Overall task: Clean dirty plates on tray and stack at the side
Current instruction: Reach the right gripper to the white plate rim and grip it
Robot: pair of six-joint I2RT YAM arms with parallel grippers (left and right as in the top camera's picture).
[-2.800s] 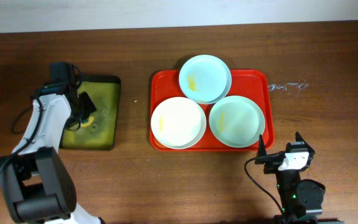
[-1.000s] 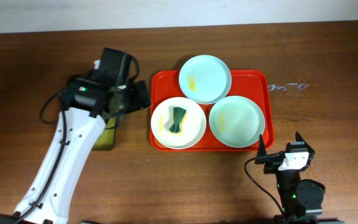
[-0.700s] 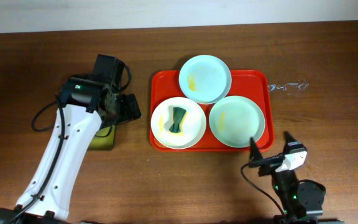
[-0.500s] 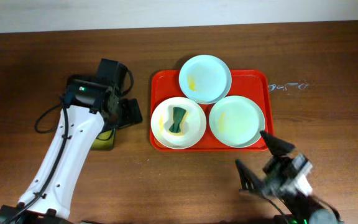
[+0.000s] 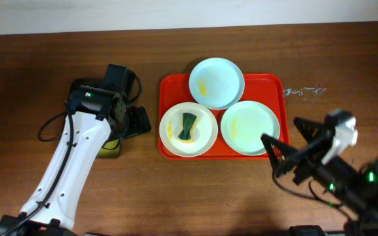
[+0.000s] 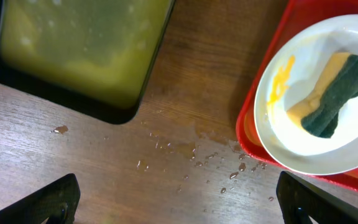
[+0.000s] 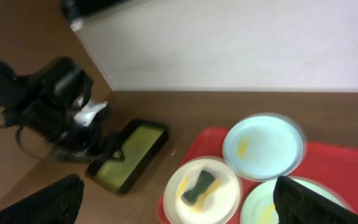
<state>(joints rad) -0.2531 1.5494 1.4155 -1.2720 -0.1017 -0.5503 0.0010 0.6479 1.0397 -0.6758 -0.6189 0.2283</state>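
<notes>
On the red tray [image 5: 275, 86] lie three plates. The cream plate [image 5: 199, 134] at front left has a yellow smear and a green-and-yellow sponge [image 5: 188, 126] on it. A mint plate [image 5: 216, 82] sits at the back and another mint plate [image 5: 250, 128] at front right, both smeared yellow. My left gripper [image 5: 138, 122] hangs open and empty just left of the tray, over wet wood; its wrist view shows the cream plate [image 6: 309, 56] and sponge [image 6: 335, 92]. My right gripper [image 5: 293, 141] is open and empty, raised off the tray's front right corner.
A dark tray [image 5: 112, 145] with yellow-green liquid lies left of the red tray, mostly under my left arm; it fills the top left of the left wrist view [image 6: 79, 43]. Water drops [image 6: 194, 158] dot the wood between the trays. A pale wall [image 7: 241, 43] backs the table.
My left arm came from the dark tray, left the sponge on the cream plate and drew back to the left. My right arm lifted from its rest and swung up and left.
</notes>
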